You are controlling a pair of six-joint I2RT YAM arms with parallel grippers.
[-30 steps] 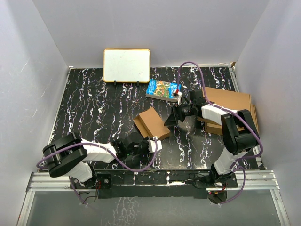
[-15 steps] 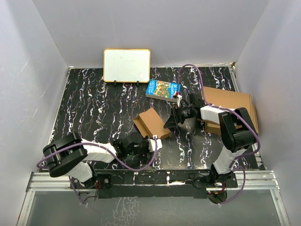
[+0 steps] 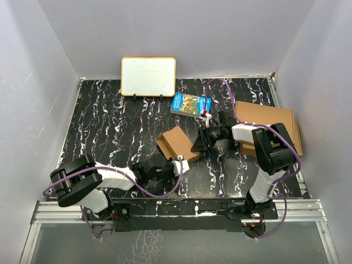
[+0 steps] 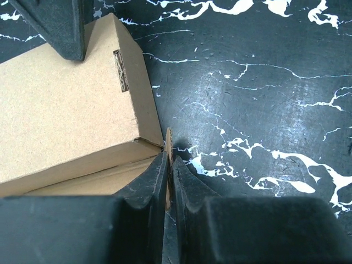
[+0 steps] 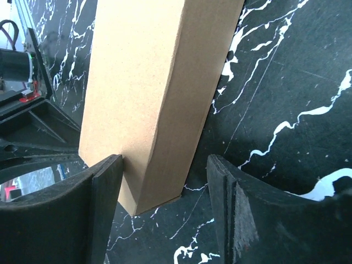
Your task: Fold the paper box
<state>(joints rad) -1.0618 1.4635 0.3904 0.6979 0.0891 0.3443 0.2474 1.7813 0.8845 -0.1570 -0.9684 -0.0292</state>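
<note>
The paper box (image 3: 177, 143), small and plain brown, lies in the middle of the black marbled table. My left gripper (image 3: 177, 165) is at its near edge. In the left wrist view the left gripper (image 4: 169, 165) is shut on a thin upright cardboard flap (image 4: 168, 140) at the corner of the paper box (image 4: 66, 115). My right gripper (image 3: 201, 141) is at the box's right end. In the right wrist view the right gripper (image 5: 165, 206) is open and straddles a corner of the paper box (image 5: 154, 77). Its left finger (image 5: 104, 209) touches the box; the right finger (image 5: 236, 214) stands clear.
A white board (image 3: 148, 76) with a yellow frame stands at the back. A colourful book (image 3: 190, 104) lies behind the right gripper. Two larger brown cardboard boxes (image 3: 272, 122) are stacked at the right edge, under the right arm. Grey walls close in three sides.
The right gripper has moved down at the box's end and its jaws have narrowed a little. The left gripper has closed on the flap.
</note>
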